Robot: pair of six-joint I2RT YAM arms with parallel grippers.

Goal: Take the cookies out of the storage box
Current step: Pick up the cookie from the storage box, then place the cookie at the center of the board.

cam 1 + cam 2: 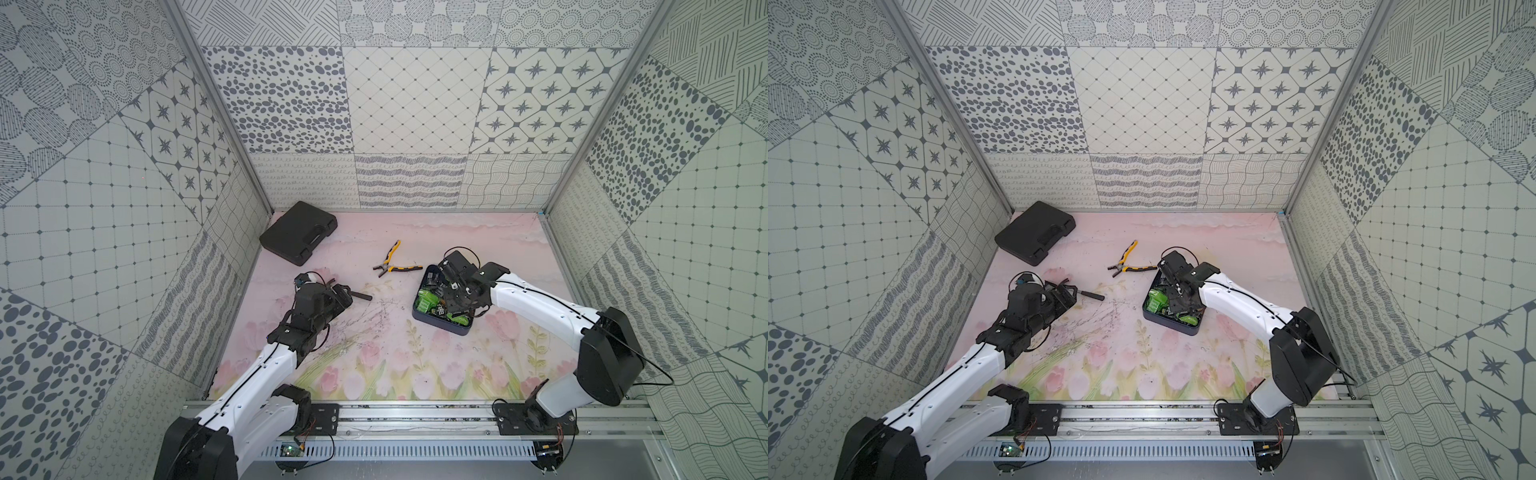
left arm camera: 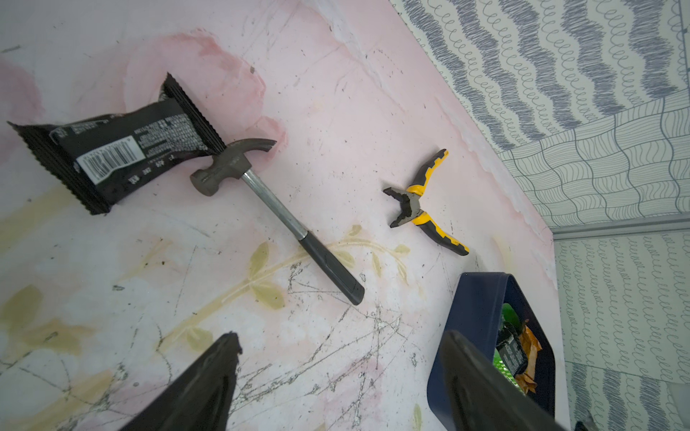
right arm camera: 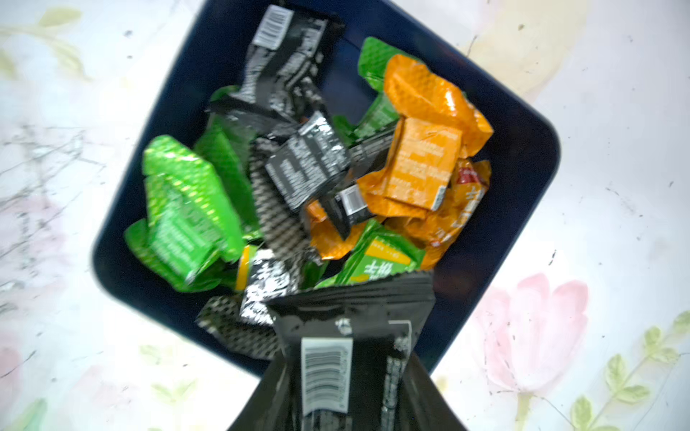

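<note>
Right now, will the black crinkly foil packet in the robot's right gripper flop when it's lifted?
Probably floppy: the black crinkly foil packet looks creased in the right gripper. Likely light, being thin; its shiny foil might slip.

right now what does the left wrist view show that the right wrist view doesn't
Only the left wrist view: a black foil packet lying on the pink floral table beside a steel claw hammer with a black grip, yellow-and-black pliers, and the left gripper, jaws open. Only the right wrist view: a black barcoded foil packet clamped between the jaws of the right gripper, plus the full heap of green, orange and black packets. Both: the shallow navy-blue storage box with some packets inside, and that table.
</note>
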